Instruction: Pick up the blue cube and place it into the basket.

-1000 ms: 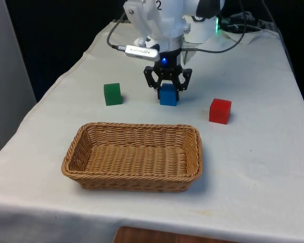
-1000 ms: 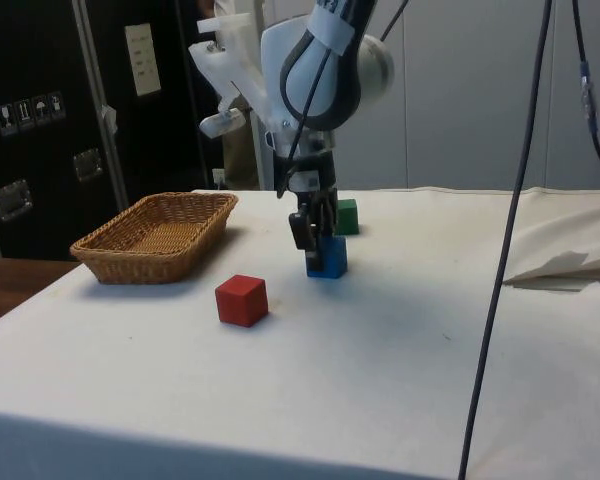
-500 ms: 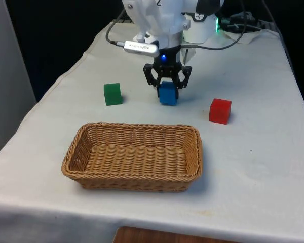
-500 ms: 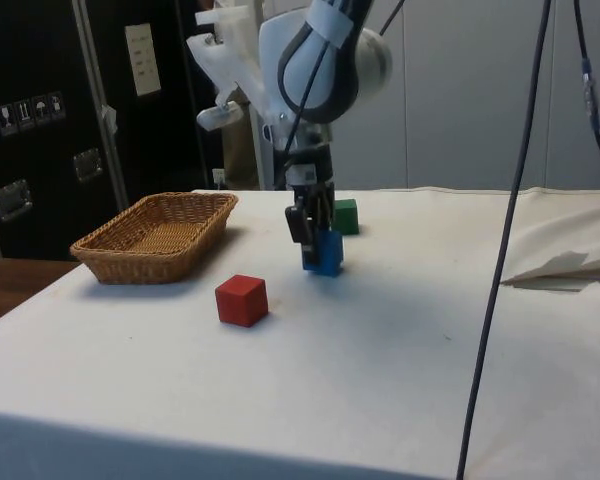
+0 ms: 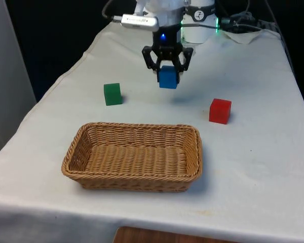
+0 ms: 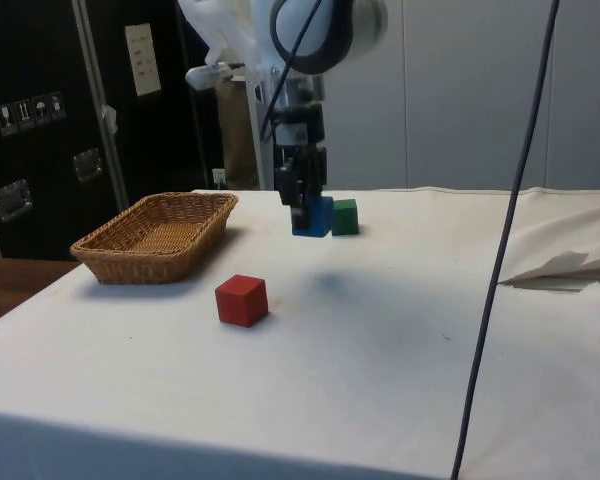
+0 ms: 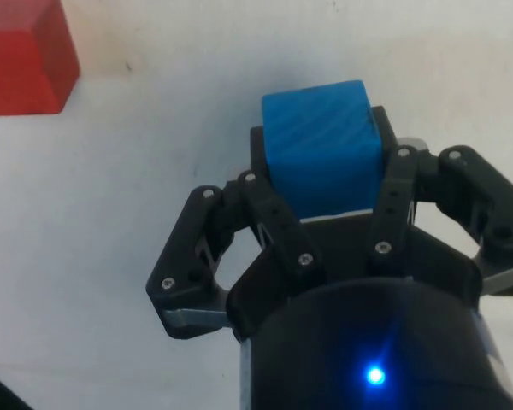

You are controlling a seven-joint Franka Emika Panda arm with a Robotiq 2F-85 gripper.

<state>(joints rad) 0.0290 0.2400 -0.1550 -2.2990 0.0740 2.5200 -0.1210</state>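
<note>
- Worktop (image 5: 253, 167) under white cloth, black curtains behind.
- Gripper (image 5: 168, 71) clamped on blue cube (image 5: 168, 77), held clear above the cloth between green cube (image 5: 112, 94) and red cube (image 5: 220, 111).
- Basket (image 5: 133, 177) well apart, nearer the camera.
- Cube probably light, rigid, smooth-faced; best held on opposite flat faces.

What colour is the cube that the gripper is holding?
Blue cube, clearest in the front view.
</note>
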